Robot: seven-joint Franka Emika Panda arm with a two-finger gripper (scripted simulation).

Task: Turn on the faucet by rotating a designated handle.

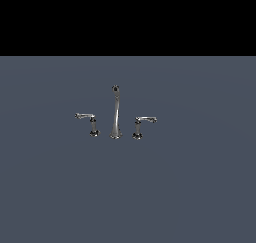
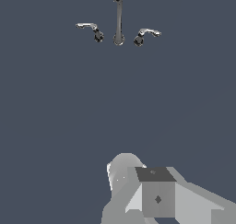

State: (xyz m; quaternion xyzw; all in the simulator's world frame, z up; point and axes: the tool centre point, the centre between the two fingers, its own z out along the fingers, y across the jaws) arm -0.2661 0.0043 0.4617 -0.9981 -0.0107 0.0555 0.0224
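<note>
The chrome faucet stands on the grey-blue floor. Its tall, slightly curved spout [image 1: 115, 112] is in the middle. The designated handle [image 1: 138, 127] is the short post on the exterior view's right, with a thin lever pointing rightward. The twin post [image 1: 93, 124] stands on the left, its lever pointing leftward. In the wrist view the spout [image 2: 119, 20], the designated handle [image 2: 141, 36] and the twin [image 2: 97, 33] look small and far off. Grey blocky parts of my gripper [image 2: 152, 195] fill that view's lower edge, well apart from the faucet. The jaws' stance is unclear. The arm does not show in the exterior view.
A flat grey-blue floor [image 1: 128, 187] spreads all around the faucet. A black band lies above it in the exterior view.
</note>
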